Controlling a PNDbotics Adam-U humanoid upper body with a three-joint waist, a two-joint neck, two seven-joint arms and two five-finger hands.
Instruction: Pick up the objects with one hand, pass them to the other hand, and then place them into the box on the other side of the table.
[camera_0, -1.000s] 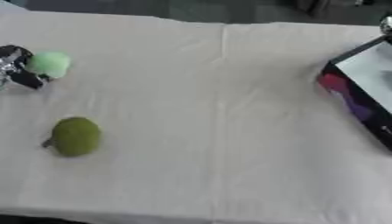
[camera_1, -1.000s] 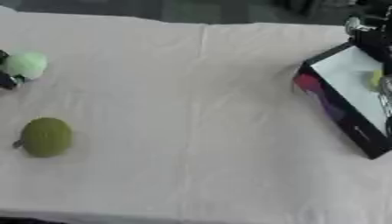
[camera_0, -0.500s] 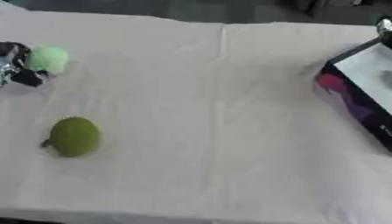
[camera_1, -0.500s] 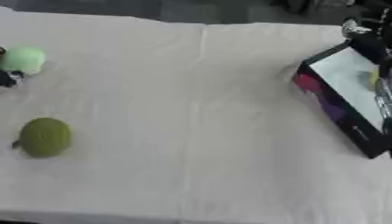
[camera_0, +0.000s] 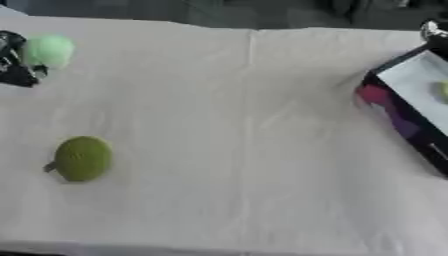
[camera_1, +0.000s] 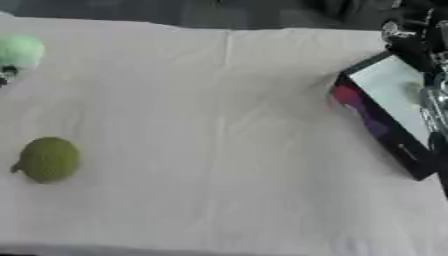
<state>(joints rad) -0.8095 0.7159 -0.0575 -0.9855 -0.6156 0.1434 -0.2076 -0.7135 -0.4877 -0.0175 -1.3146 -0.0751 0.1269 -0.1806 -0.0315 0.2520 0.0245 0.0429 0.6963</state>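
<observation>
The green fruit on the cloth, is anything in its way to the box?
No. Only bare white tablecloth lies between the green fruit and the box at the right edge. The pale green ball sits off to the far left, by the left hand.

A pale green ball (camera_0: 48, 50) is seen at the table's far left edge. A darker olive-green fruit with a short stem (camera_0: 82, 158) lies nearer the front left. A dark-walled box with a white floor (camera_1: 382, 115) sits askew at the right edge.

Left hand (camera_0: 12, 60) and box (camera_1: 385, 117) edge-cropped
</observation>
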